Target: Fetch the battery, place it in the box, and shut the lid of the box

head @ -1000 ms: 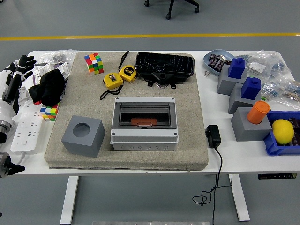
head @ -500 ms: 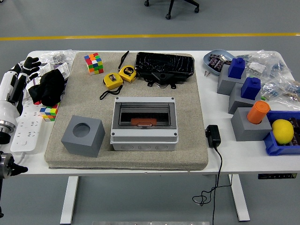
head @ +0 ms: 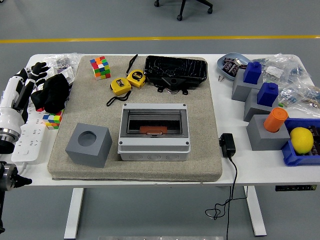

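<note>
The grey box (head: 154,145) stands in the middle of the beige mat (head: 200,165), its smoky clear lid (head: 153,120) lying flat over the top. Through the lid's front edge shows an orange-brown piece (head: 153,130); I cannot tell whether it is the battery. My left hand (head: 36,70) hovers at the table's far left, behind the white power strip (head: 25,137) and beside a black cloth (head: 52,92). Its black fingers are spread and hold nothing. My right arm is out of view.
On the mat are a grey cube with a round hole (head: 88,144), two yellow tape measures (head: 127,82), a colour cube (head: 100,67) and a black tray (head: 176,71). A black adapter (head: 228,144) lies on the table, its cable hanging off the front edge. Grey blocks, an orange cylinder (head: 275,119) and a lemon (head: 301,139) crowd the right.
My left arm has shifted a little to the right, bringing the hand closer to the black cloth. Nothing else has moved.
</note>
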You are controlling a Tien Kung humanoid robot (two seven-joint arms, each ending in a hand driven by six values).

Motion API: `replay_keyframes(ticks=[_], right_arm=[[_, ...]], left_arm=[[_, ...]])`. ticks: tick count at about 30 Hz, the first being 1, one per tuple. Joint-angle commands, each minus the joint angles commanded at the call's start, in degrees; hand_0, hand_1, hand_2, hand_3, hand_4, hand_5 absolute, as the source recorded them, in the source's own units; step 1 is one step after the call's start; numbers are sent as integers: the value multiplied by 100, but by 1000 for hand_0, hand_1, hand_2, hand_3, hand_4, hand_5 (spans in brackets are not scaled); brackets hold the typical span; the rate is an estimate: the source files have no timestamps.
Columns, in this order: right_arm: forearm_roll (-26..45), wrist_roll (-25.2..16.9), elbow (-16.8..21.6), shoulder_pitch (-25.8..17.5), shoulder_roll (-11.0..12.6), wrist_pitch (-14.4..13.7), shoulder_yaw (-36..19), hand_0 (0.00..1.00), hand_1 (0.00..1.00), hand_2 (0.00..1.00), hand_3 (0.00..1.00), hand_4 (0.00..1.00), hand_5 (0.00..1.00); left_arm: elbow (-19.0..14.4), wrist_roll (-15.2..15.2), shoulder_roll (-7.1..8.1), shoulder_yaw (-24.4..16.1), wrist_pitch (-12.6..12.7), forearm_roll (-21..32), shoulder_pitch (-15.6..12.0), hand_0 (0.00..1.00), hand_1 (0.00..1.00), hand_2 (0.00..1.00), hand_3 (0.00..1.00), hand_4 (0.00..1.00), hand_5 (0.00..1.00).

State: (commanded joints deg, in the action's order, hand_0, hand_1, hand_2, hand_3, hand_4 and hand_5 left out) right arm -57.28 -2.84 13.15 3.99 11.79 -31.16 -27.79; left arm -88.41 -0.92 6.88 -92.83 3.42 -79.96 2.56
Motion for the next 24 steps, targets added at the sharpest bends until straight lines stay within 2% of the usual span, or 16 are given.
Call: replay_keyframes(ticks=[2, 3, 6, 8, 9, 14, 15, 17, 19, 20, 21, 24], right_arm=[[247, 8, -76, 7, 19, 295, 55, 2, 2, 28, 2, 474, 2], [413, 115, -132, 19, 27, 535, 134, 173, 258, 313, 315, 951, 528], [692, 285, -206, 24, 30, 1100, 259, 173, 258, 313, 315, 951, 528], [763, 293, -233, 4, 17, 1305, 245, 173, 258, 313, 315, 951, 528], [780, 296, -233, -4, 15, 1379, 228, 686, 648, 664, 676, 998, 844], [608, 518, -224, -7, 6, 1885, 173, 686, 648, 664, 676, 998, 844], [530, 600, -224, -2, 3, 2036, 170, 957, 890, 847, 849, 998, 994], [457, 708, -225, 9, -2, 2312, 150, 957, 890, 847, 849, 998, 994], [392, 726, -217, 13, -3, 2435, 104, 957, 890, 847, 849, 998, 994], [384, 722, -216, 14, -5, 2457, 94, 957, 890, 847, 849, 998, 994], [389, 701, -218, 17, -7, 2456, 79, 998, 981, 948, 957, 998, 998], [382, 654, -213, 34, -2, 2450, 34, 998, 981, 948, 957, 998, 998]], left_arm=[[-2, -3, 3, 1, 3, -3, 3, 797, 807, 787, 758, 998, 875], [-5, -6, 4, 5, 3, -5, 3, 796, 807, 786, 757, 998, 872], [-10, -16, 10, 14, -7, -15, 10, 796, 807, 786, 757, 998, 872], [-25, -18, 8, 9, -19, -16, 11, 796, 807, 786, 757, 998, 872], [-31, -18, 8, 7, -28, -14, 13, 802, 809, 791, 768, 998, 867], [-32, -11, 11, 2, -46, -14, 9, 802, 809, 791, 768, 998, 867], [-32, -6, 10, -3, -42, -13, 9, 821, 832, 802, 776, 998, 866], [-37, 3, 10, -12, -35, -7, 12, 821, 832, 802, 776, 998, 866], [-38, 9, 9, -18, -32, -4, 18, 821, 832, 802, 776, 998, 866], [-37, 11, 10, -19, -30, -3, 20, 821, 832, 802, 776, 998, 866], [-34, 14, 10, -22, -26, -1, 24, 816, 832, 804, 779, 998, 865], [-24, 14, 9, -27, -15, 6, 17, 816, 832, 804, 779, 998, 865]])
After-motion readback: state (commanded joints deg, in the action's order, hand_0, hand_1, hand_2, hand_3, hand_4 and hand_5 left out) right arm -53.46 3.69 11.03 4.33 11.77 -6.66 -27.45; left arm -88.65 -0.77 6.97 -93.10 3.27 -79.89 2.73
